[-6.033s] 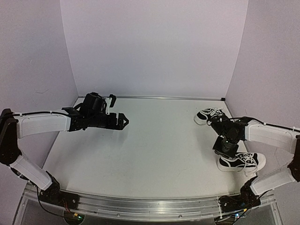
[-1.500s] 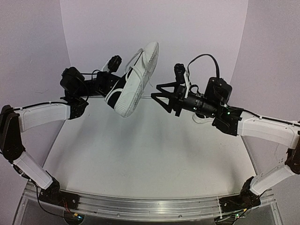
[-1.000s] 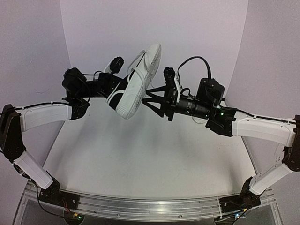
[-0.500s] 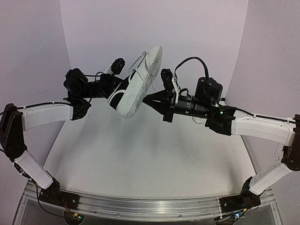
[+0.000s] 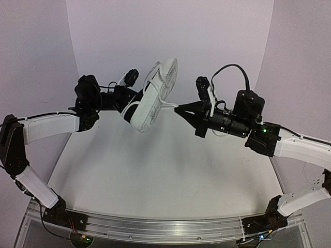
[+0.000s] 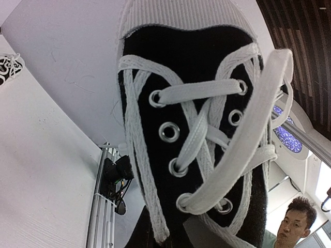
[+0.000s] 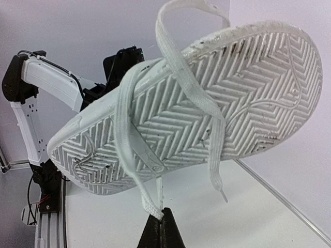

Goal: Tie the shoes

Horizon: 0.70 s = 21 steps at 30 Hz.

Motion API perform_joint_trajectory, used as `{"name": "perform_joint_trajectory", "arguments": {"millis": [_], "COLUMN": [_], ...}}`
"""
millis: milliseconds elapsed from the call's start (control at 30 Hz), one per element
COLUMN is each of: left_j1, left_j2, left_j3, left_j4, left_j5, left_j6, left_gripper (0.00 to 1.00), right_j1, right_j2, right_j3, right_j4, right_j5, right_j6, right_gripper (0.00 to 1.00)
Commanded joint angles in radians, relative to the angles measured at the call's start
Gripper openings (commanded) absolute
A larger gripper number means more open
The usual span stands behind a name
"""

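A black sneaker with a white sole, one of the shoes, hangs in the air above the back of the table, sole toward the right arm. My left gripper is shut on its heel end; in the left wrist view the laced top fills the frame above the gripper. My right gripper is shut on the end of a white lace, just below the ribbed sole, with the tips pressed together. The other shoe lies on the table far off.
The white table lies well below both grippers, with purple walls behind and at the sides. A metal rail runs along the near edge. A person's face shows at the left wrist view's corner.
The right gripper, open beside the shoe a second ago, has shut on the lace end and drawn back to the right, pulling the lace out. The left arm still holds the shoe aloft.
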State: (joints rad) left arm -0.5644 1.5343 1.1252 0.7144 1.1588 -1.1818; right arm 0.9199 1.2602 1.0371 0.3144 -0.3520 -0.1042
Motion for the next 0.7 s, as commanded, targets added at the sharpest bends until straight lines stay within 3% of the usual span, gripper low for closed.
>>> {"name": "perform_joint_trajectory", "arguments": {"millis": [0,200,433,600,667], "left_j1": [0.031,0.039,0.041,0.041,0.041], "left_j2": [-0.064,-0.078,-0.076,-0.054,-0.036], "left_j3": [0.035,0.041,0.036,0.004,-0.005], "left_j4": [-0.068,-0.266,-0.359,-0.165,-0.030], "left_j5": [-0.050,-0.096,-0.127,-0.074,-0.054], "left_j6": [0.099,0.258,0.328,0.174,0.082], "left_gripper": [0.00,0.00,0.00,0.00,0.00], "right_j1": [-0.001,-0.005,-0.009,-0.010,-0.010], "right_j2": [-0.086,-0.134,-0.150,-0.099,-0.069], "right_j3": [-0.022,0.001,0.047,0.048,0.019], "right_j4": [-0.027,-0.074,-0.096,-0.123,-0.111], "right_j5": [0.090,0.136,0.169,0.116,0.057], "right_j6": [0.028,0.026,0.024,0.019,0.018], "right_gripper": [0.00,0.00,0.00,0.02,0.23]}}
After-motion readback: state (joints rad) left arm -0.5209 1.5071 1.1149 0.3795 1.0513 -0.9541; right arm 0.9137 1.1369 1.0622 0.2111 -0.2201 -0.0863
